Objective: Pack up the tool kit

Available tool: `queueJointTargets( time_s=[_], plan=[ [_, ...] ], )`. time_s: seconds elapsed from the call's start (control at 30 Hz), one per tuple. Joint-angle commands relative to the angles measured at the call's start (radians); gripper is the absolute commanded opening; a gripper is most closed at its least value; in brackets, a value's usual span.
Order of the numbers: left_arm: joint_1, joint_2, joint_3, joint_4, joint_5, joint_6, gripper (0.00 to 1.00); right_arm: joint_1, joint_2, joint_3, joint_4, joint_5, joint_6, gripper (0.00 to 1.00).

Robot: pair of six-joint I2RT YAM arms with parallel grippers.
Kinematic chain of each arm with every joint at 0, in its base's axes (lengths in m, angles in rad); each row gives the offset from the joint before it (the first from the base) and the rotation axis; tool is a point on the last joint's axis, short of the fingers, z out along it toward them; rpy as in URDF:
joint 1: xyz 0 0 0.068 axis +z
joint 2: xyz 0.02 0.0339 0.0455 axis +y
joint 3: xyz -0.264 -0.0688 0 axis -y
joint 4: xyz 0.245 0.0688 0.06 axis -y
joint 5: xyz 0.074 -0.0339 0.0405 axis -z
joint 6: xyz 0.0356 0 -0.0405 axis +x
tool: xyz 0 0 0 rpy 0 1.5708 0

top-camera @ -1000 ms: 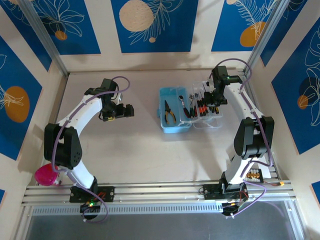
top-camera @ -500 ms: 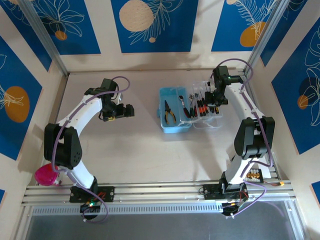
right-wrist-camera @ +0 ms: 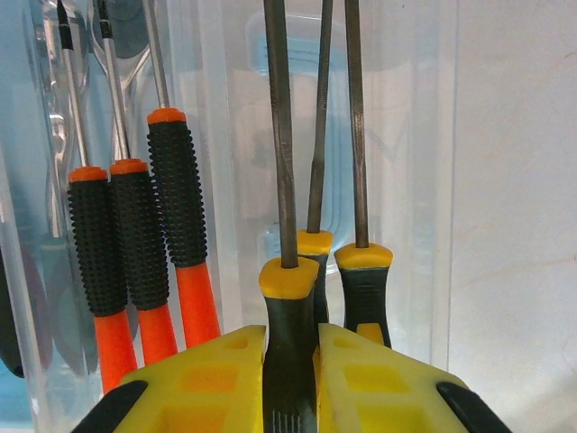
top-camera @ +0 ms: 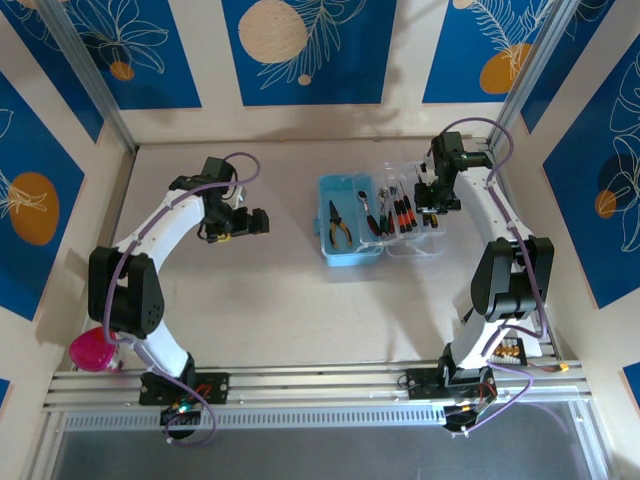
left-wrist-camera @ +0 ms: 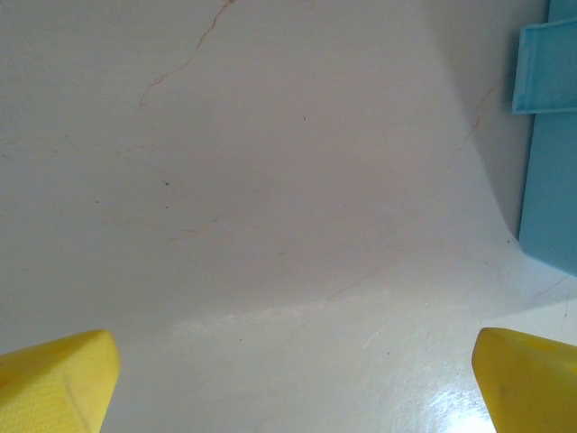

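Note:
The tool kit case [top-camera: 349,250] lies open mid-table, light-blue base on the left and clear lid [top-camera: 420,243] on the right. Pliers [top-camera: 340,222] and a wrench [top-camera: 367,200] lie in the base. My right gripper [top-camera: 430,207] hangs over the lid, shut on a black-and-yellow-handled screwdriver [right-wrist-camera: 288,280]; the right gripper [right-wrist-camera: 290,338] has two similar screwdrivers [right-wrist-camera: 364,284] just right of it. Three orange-and-black screwdrivers [right-wrist-camera: 137,244] lie in a row to the left. My left gripper [top-camera: 258,222] stands open above bare table, left of the case [left-wrist-camera: 552,180], its fingertips [left-wrist-camera: 63,374] wide apart.
A pink cup [top-camera: 92,350] sits at the near left corner beside the left arm's base. Blue-patterned walls enclose the table on three sides. An aluminium rail [top-camera: 320,385] runs along the near edge.
My right arm has shifted slightly to the right over the lid, the screwdriver still held. The left arm has not moved.

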Motion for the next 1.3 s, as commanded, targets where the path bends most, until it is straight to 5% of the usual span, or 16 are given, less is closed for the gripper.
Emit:
queueJointTargets(
  time_s=[0.0, 0.6, 0.77, 1.27],
  plan=[
    [0.009, 0.0, 0.004, -0.002, 0.024, 0.007, 1.0, 0.004, -0.039, -0.009, -0.001, -0.036, 0.01, 0.19],
    [0.008, 0.001, -0.012, 0.004, 0.02, 0.011, 1.0, 0.013, -0.067, -0.005, -0.016, -0.029, 0.024, 0.42],
    [0.009, 0.001, -0.02, 0.012, 0.009, 0.01, 1.0, -0.022, -0.203, -0.064, -0.013, -0.054, 0.098, 0.99],
    [-0.112, 0.179, 0.086, 0.098, 0.039, -0.021, 1.0, -0.151, -0.666, -0.567, 0.093, -0.116, 0.545, 0.98]
  ],
)
